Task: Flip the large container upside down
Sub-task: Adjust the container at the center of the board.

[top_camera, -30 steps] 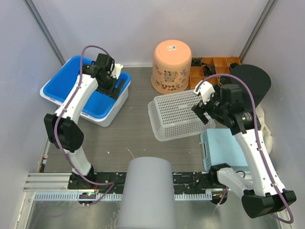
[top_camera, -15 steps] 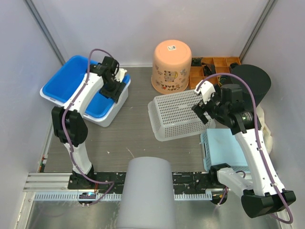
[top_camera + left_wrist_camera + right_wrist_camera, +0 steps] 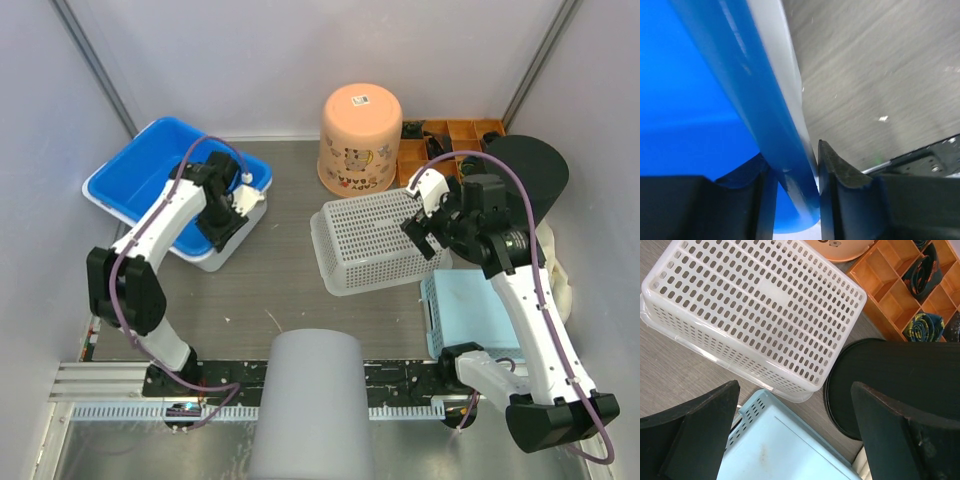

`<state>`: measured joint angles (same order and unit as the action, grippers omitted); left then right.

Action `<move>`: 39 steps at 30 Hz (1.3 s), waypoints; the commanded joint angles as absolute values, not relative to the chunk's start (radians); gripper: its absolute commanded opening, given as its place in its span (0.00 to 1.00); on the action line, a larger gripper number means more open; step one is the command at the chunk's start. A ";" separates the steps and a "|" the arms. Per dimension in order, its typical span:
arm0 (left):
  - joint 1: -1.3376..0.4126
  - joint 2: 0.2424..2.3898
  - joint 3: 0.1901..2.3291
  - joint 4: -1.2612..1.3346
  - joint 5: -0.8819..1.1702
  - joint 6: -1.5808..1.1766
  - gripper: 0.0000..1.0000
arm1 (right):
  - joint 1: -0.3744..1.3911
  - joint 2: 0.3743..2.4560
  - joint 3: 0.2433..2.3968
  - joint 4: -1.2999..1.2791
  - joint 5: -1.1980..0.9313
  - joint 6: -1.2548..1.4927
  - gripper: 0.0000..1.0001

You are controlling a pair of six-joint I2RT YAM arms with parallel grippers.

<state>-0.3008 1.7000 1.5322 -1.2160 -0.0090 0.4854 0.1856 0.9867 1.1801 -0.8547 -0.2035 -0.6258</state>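
Far left, the large blue tub [image 3: 140, 180] sits at the left edge of the desk [image 3: 280, 280], mouth facing up, not yet turned over. The left fingers [image 3: 226, 215] are on its right-hand wall, and the wrist view confirms it: the blue rim [image 3: 780, 125] runs straight down between the two black fingers, one inside the tub and one outside, both pressed close against the plastic. That's a firm pinch on the wall. Whether that side is lifted off the desk, the pictures don't settle.

Moving to the middle, at the back stands an orange bucket [image 3: 360, 135], bottom up, with a label on its base. Just in front of it lies a white perforated basket [image 3: 370, 245], also overturned, its flat slotted base uppermost.

Over the basket's right end hang the right fingers [image 3: 425, 228], spread wide with nothing between them. Its wrist camera looks down on the basket [image 3: 755, 310] and a pale blue crate [image 3: 785, 440] touching the basket's near edge.

Far right at the back sits an orange divided organiser [image 3: 450, 140] with dark items in its compartments, and beside it a black round bucket, bottom up.
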 commanded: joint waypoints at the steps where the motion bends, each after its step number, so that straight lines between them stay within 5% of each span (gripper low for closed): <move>1: -0.287 1.579 1.410 -1.301 -0.093 0.719 0.24 | 0.180 1.000 1.231 -0.838 -0.224 -0.619 1.00; 3: -0.287 1.534 1.361 -1.317 -0.116 0.783 0.23 | 0.180 1.006 1.238 -0.838 -0.227 -0.614 1.00; 6: -0.287 1.442 1.282 -1.309 -0.169 0.876 0.00 | 0.180 1.013 1.247 -0.841 -0.231 -0.610 1.00; 14: -0.223 1.159 0.961 -1.209 -0.419 1.252 0.00 | 0.179 1.014 1.264 -0.849 -0.224 -0.598 1.00; 24: 0.019 1.093 0.943 -1.083 -0.455 1.526 0.00 | 0.175 1.029 1.301 -0.864 -0.247 -0.586 1.00; 39: 0.334 1.415 1.330 -1.100 -0.421 1.562 0.07 | 0.168 1.026 1.295 -0.857 -0.262 -0.586 1.00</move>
<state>0.2649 1.4117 1.2430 -1.1450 -0.2176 1.5829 0.1745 1.0302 1.2579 -0.8841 -0.2428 -0.5987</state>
